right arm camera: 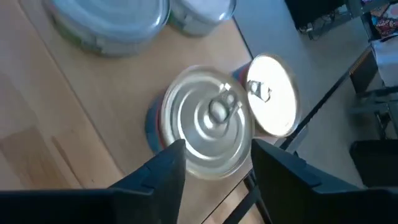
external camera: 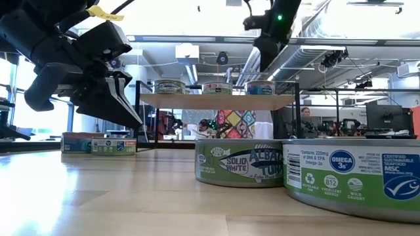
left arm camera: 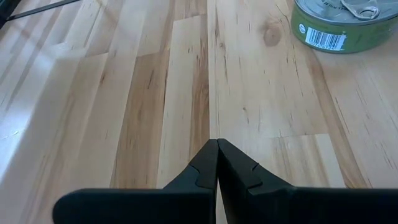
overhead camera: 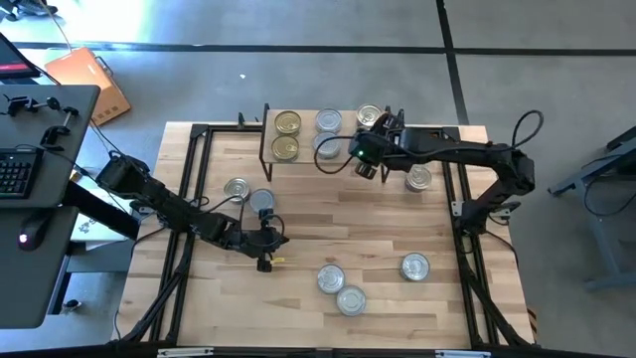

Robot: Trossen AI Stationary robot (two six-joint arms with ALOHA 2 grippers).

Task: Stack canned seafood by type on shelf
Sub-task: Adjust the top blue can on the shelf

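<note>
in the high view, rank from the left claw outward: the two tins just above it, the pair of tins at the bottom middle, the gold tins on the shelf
From the shut left claw:
1. The two tins just above it, toward the shelf.
2. The bottom-middle pair, off to its right near the table's front edge.
3. The gold tins, on the left end of the shelf at the back.

Green-labelled tins (external camera: 239,162), gold lids (overhead camera: 287,123) on the light-wood shelf (overhead camera: 308,149), black fingers (left arm camera: 217,174)
</note>
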